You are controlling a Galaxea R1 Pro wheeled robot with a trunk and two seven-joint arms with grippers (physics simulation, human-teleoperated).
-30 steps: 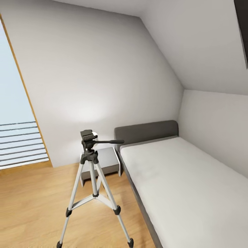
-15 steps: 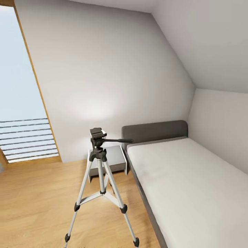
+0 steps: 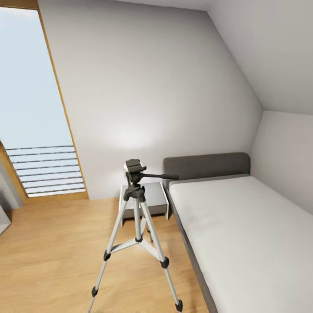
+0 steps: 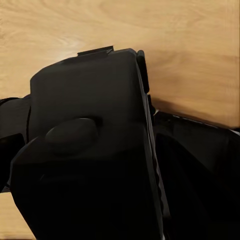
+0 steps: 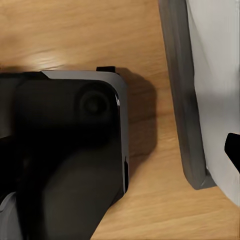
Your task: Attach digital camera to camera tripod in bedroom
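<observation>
The camera tripod (image 3: 137, 217) stands on the light wood floor (image 3: 52, 252) of the bedroom, in the lower middle of the head view. Its three silver legs are spread. The dark grey pan head (image 3: 134, 171) on top carries nothing, and its long handle (image 3: 163, 176) points toward the bed. The digital camera is out of view. Both wrist views look down at black parts of my own body (image 4: 90, 165) (image 5: 65, 160) over the floor. A small dark tip (image 5: 232, 150) shows at the edge of the right wrist view; I cannot tell what it is.
A low grey bed with a white mattress (image 3: 243, 234) and grey headboard (image 3: 206, 164) runs along the right wall under the sloped ceiling. A small grey nightstand (image 3: 152, 196) sits behind the tripod. A tall wood-framed window (image 3: 30, 100) stands at the left.
The whole head view has swung left, so tripod, bed and window sit further right in the picture and more window shows. Nothing in the room has moved.
</observation>
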